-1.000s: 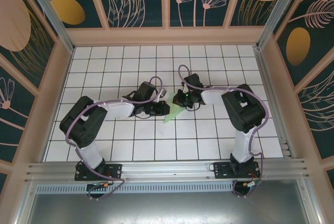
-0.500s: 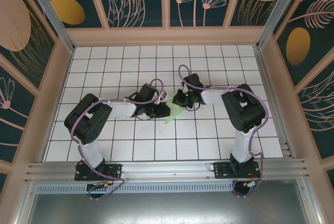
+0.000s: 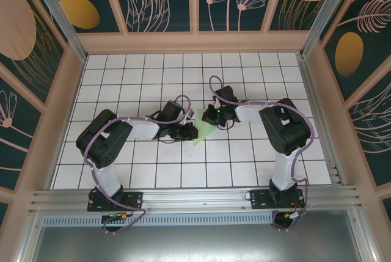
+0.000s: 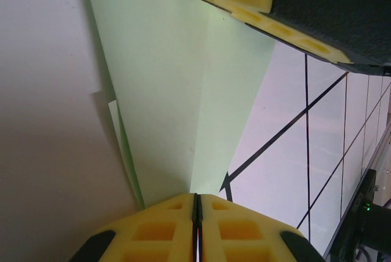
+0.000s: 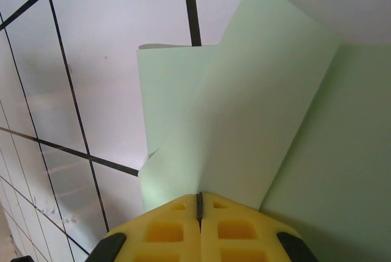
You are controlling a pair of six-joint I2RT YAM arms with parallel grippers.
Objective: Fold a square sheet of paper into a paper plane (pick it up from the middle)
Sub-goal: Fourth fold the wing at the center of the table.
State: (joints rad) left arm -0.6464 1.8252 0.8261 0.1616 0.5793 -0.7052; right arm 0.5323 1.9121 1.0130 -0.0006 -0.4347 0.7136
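Hardly shifted from half a second back: creased sheet of paper (image 3: 200,134) mid-table, between both grippers | left gripper (image 3: 190,131) at one edge, fingers slightly apart | right gripper (image 3: 208,119) clamped on the opposite side | white gridded table (image 3: 244,170) beneath

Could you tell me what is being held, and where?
The partly folded pale mint-green paper sheet: left gripper is at a crease end, right gripper pinches a layered edge.

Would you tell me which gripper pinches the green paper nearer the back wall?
The right gripper: it holds the far end of the paper, while the left gripper is at its side, further towards the front.
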